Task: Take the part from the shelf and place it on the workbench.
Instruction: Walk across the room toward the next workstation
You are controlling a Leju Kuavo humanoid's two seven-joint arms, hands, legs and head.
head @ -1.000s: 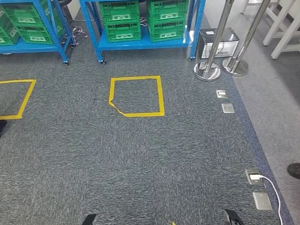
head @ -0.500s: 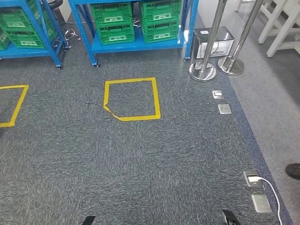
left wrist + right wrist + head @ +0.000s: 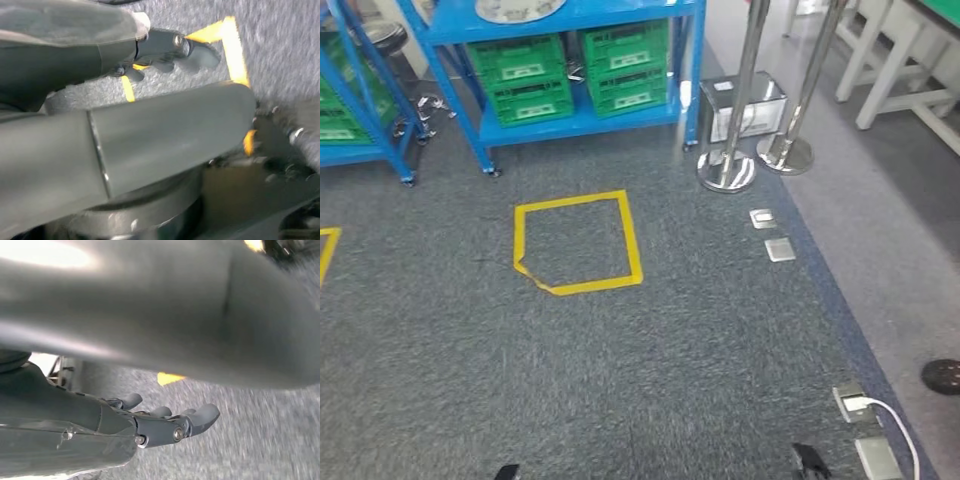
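We are looking down at grey carpet with a yellow tape square (image 3: 576,243) marked on it. At the far side a blue shelf (image 3: 584,118) is carrying green crates (image 3: 522,78), and on its upper level a round silver part (image 3: 518,9) is lying flat. Our left hand (image 3: 166,50) and right hand (image 3: 166,425) are hanging over the carpet, fingers extended and apart, holding nothing. Chrome stanchion bases (image 3: 727,170) are standing at the far right.

Open carpet (image 3: 622,350) ahead — stanchions (image 3: 727,165) right of shelf (image 3: 576,115)
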